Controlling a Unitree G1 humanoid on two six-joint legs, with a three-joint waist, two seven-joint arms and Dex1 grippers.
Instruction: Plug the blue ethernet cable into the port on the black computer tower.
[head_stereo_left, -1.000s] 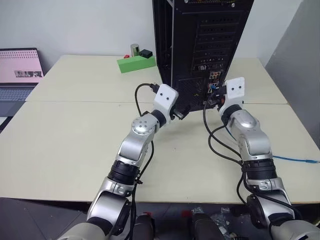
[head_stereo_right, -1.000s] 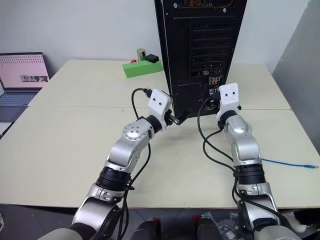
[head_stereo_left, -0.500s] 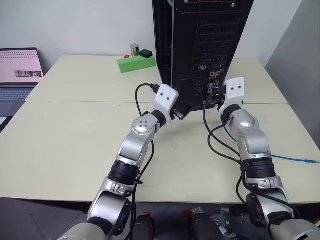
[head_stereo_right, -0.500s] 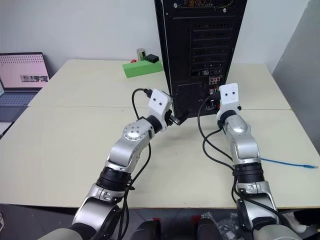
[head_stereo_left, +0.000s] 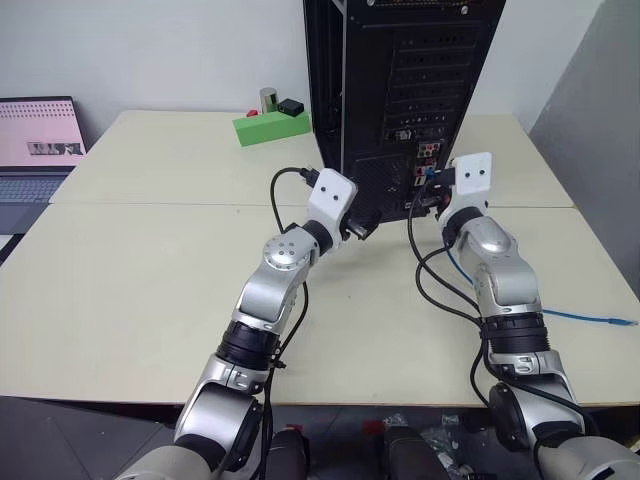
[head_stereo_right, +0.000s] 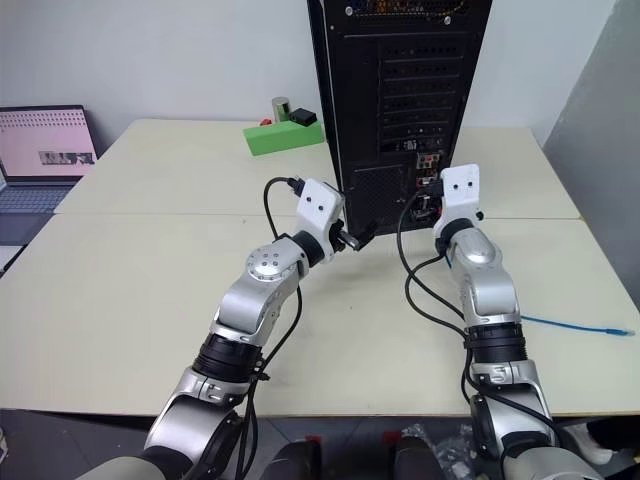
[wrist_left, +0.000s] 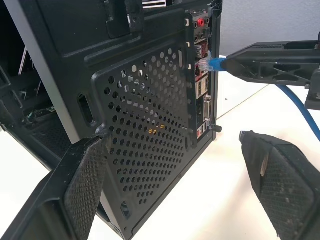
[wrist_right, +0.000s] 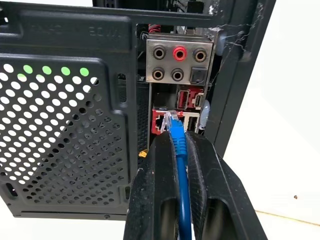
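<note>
The black computer tower (head_stereo_left: 400, 90) stands upright at the back of the table, rear panel facing me. My right gripper (wrist_right: 178, 137) is shut on the blue ethernet cable (wrist_right: 180, 165) just behind its clear plug (wrist_right: 171, 120). The plug's tip is at the mouth of a port (wrist_right: 161, 123) below the coloured audio jacks (wrist_right: 179, 52); how deep it sits I cannot tell. The rest of the cable trails over the table on the right (head_stereo_left: 590, 318). My left gripper (wrist_left: 175, 140) is open and holds nothing, level with the mesh vent (wrist_left: 145, 110) near the tower's bottom corner.
A green box (head_stereo_left: 272, 126) with small items on it lies behind and left of the tower. A laptop (head_stereo_left: 38, 150) sits at the far left. Black arm cables (head_stereo_left: 430, 280) loop over the table below the right gripper. A grey panel (head_stereo_left: 600, 130) borders the right side.
</note>
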